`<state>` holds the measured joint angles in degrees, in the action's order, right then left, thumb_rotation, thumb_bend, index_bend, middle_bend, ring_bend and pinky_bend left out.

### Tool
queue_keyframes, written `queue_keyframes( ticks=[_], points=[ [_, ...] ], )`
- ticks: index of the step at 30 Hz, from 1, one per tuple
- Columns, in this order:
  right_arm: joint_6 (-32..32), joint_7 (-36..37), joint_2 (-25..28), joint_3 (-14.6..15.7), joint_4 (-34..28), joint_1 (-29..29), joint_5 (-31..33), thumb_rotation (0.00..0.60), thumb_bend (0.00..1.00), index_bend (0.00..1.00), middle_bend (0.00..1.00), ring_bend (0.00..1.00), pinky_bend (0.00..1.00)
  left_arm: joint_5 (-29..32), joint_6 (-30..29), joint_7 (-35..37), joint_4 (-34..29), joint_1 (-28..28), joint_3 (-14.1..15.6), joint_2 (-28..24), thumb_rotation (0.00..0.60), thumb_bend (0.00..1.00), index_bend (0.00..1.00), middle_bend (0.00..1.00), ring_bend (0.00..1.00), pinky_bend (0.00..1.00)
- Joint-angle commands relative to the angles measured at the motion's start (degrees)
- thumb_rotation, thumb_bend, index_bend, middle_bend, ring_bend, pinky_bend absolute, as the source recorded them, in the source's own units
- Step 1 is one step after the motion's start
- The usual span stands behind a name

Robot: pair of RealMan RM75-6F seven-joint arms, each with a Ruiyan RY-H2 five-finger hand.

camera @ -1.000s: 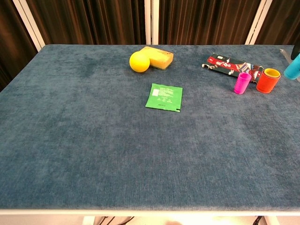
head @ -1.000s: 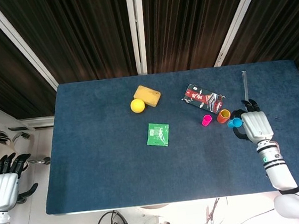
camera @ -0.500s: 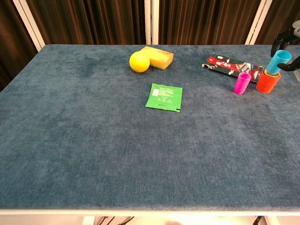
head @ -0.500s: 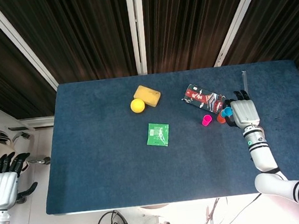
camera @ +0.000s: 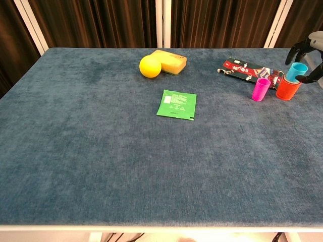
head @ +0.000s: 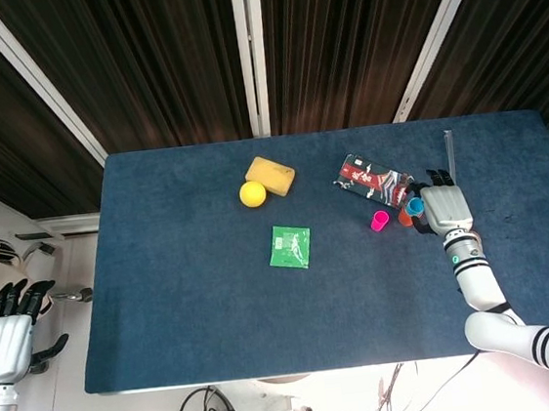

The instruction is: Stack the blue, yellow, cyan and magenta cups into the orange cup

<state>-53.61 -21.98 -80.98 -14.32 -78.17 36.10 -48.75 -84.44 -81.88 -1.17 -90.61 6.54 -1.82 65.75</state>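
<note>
The orange cup [camera: 288,88] stands on the table's right side, and the cyan cup [camera: 296,71] sits in its mouth, leaning slightly right. My right hand [camera: 309,60] is around the cyan cup, with dark fingers [camera: 294,51] arching over its rim and another against its right side. From the head view, the cyan cup covers much of the orange cup [head: 406,219], with the orange cup showing at its left edge. The magenta cup [camera: 261,89] stands upright just left of the orange one. No blue or yellow cup shows separately. My left hand [head: 4,337] hangs open off the table's left side.
A red-and-black packet [camera: 246,69] lies just behind the cups. A green sachet [camera: 176,104] lies mid-table. A yellow ball [camera: 150,66] touches a yellow sponge [camera: 169,61] at the back. The table's right edge runs well to the right of my right hand.
My right hand carried the cyan cup leftward from beside the orange cup to above it, then lowered it into the orange cup's mouth. The left hand stayed still.
</note>
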Motion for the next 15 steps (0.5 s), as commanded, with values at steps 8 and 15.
queue_keyframes(
  ticks=[8,15],
  points=[
    [-0.3,2.4,2.4,1.4,-5.7,0.2,-5.8,0.600,0.26,0.14,0.21,0.00,0.00,0.1,0.1,0.1,0.2,0.0,0.0,0.1,0.600,0.19,0.16,0.14,0.03,0.00],
    [-0.1,-3.2,-1.5,2.7,-3.0,2.6,-2.7,0.600,0.27,0.17,0.26,0.00,0.00,0.2,-0.1,0.6,0.7,-0.2,0.1,0.5,0.600,0.19,0.16,0.14,0.03,0.00]
  ],
)
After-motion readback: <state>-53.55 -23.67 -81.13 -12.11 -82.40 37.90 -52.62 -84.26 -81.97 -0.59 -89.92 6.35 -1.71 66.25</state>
